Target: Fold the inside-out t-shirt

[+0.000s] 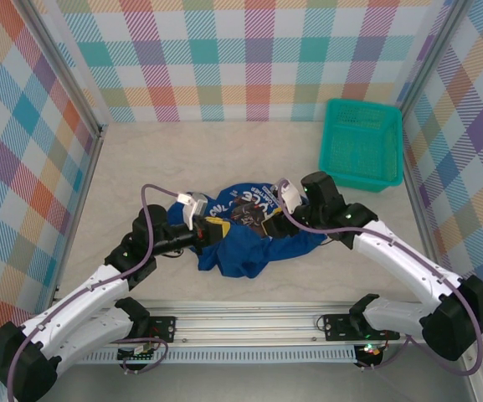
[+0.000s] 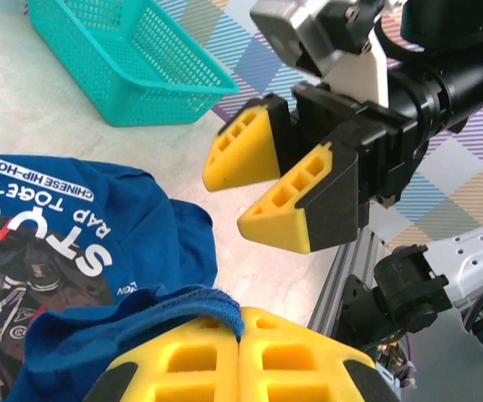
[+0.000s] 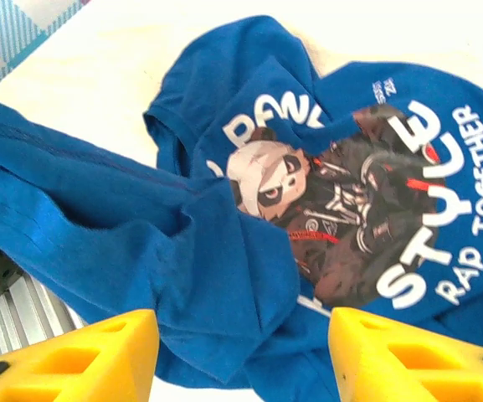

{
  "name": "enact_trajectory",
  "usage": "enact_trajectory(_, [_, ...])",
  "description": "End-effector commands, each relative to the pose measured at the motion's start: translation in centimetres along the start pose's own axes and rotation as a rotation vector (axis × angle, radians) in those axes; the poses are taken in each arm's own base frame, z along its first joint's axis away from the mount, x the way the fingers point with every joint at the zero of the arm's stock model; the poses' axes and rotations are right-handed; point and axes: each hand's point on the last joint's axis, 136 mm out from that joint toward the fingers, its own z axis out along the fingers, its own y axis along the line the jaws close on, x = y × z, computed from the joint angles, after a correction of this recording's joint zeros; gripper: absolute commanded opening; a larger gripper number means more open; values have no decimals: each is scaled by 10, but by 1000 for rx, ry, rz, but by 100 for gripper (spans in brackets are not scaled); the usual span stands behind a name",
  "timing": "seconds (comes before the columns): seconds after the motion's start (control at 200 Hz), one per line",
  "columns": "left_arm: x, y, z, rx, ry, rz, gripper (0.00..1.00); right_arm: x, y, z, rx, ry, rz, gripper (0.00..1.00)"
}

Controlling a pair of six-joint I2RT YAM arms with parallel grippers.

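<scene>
T-shirt [image 1: 249, 234] lies bunched mid-surface [image 1: 182, 159], with no fold made yet as you can see. Your left tool [image 2: 239, 335] pinches its blue edge; your right tool [image 3: 243, 335] hangs wide above it.

Table [image 1: 182, 159]: bears every item listed.
T-shirt [image 1: 254, 243]: bunched at the centre of the top view, on the table's lower-middle part.
Basket [image 1: 361, 146]: upper right, behind the t-shirt and well apart from it, beside the right wall.
Left gripper [image 1: 221, 230]: at the t-shirt's left edge, touching the cloth.
Right gripper [image 1: 259, 219]: over the t-shirt's right half, facing the left gripper, near it.
</scene>
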Motion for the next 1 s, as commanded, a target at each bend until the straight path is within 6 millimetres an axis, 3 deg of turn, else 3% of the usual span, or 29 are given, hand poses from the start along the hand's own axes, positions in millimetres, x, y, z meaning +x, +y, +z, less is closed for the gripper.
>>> enact_trajectory(0.0, [-5, 0, -2, -4, -6, 39, 0, -19, 12, 10, -102, -39, -54, 61])
enact_trajectory(0.26, [7, 30, 3, -137, 30, -17, 5, 5, 28, 20, -202, 18, 31, 66])
enact_trajectory(0.3, [14, 37, 5, -168, 59, -40, 6, 10, 16, 23, -132, 37, 52, 65])
enact_trajectory(0.39, [37, 55, 12, -233, 171, -102, 11, 20, -34, 21, 143, 80, 129, 66])
enact_trajectory(0.47, [56, 70, 16, -300, 273, -153, 27, 23, -71, 17, 298, 97, 206, 67])
enact_trajectory(0.575, [48, 88, 9, -421, 250, -154, 45, 12, -102, 23, 401, 65, 248, 68])
enact_trajectory(0.68, [19, 126, -18, -664, 83, -181, 67, -12, -125, 47, 442, 37, 213, 68])
enact_trajectory(0.77, [5, 168, -48, -864, -5, -289, 73, -29, -139, 78, 431, 65, 170, 69])
enact_trajectory(0.88, [6, 218, -76, -1019, -51, -421, 76, -38, -150, 114, 394, 119, 104, 71])
enact_trajectory(0.995, [22, 255, -88, -1106, -19, -512, 79, -40, -160, 141, 368, 178, 37, 76])
